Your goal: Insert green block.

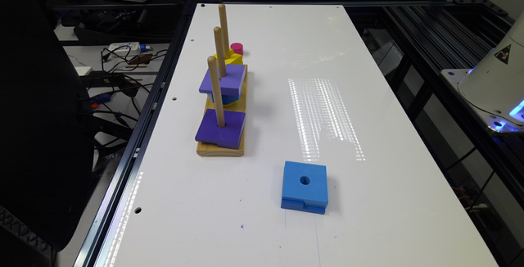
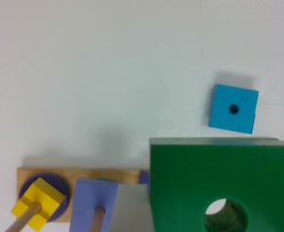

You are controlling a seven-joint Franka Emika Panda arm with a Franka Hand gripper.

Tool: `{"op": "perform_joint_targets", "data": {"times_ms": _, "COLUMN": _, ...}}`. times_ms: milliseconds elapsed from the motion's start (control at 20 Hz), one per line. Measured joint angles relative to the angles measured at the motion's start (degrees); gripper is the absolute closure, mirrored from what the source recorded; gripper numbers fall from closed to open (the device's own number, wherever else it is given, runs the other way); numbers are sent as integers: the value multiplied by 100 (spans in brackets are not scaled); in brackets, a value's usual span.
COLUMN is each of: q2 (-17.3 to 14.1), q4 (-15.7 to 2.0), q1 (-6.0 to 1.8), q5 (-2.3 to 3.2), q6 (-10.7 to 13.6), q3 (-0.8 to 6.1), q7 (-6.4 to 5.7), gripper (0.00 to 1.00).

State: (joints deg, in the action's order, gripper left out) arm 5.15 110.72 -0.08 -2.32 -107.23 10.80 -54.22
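One thing hangs closest to the gripper: the green block [image 2: 190, 183], a flat-faced square with crisp edges and a round centre hole, looming over one end of the wooden base [image 2: 122, 175]. Whether the gripper is clamped on it I cannot tell.

Through the hole there is only a blur, possibly a peg tip. If the hole is off-centre, the block's underside could land on the rounded tip, tilt and jam, or shove the light base across the glossy white counter [image 1: 327, 54].

Beyond stand slim, smooth dowel pegs [image 1: 215, 91] already carrying matte purple blocks [image 1: 221, 127] and a yellow block [image 2: 38, 197]. The blue block [image 2: 233, 108] lies well apart on the counter.
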Motion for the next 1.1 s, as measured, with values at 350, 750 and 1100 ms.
{"op": "perform_joint_targets", "data": {"times_ms": 350, "q2": -32, "q4": 9, "q1": 0, "q5": 0, "q6": -22, "q3": 0, "q7": 0, "gripper": 100}}
{"op": "perform_joint_targets", "data": {"times_ms": 750, "q2": -245, "q4": 43, "q1": 1, "q5": 0, "q6": -277, "q3": 12, "q7": 0, "gripper": 100}}
{"op": "perform_joint_targets", "data": {"times_ms": 1100, "q2": -524, "q4": 65, "q1": 1, "q5": 8, "q6": -590, "q3": 32, "q7": 0, "gripper": 100}}
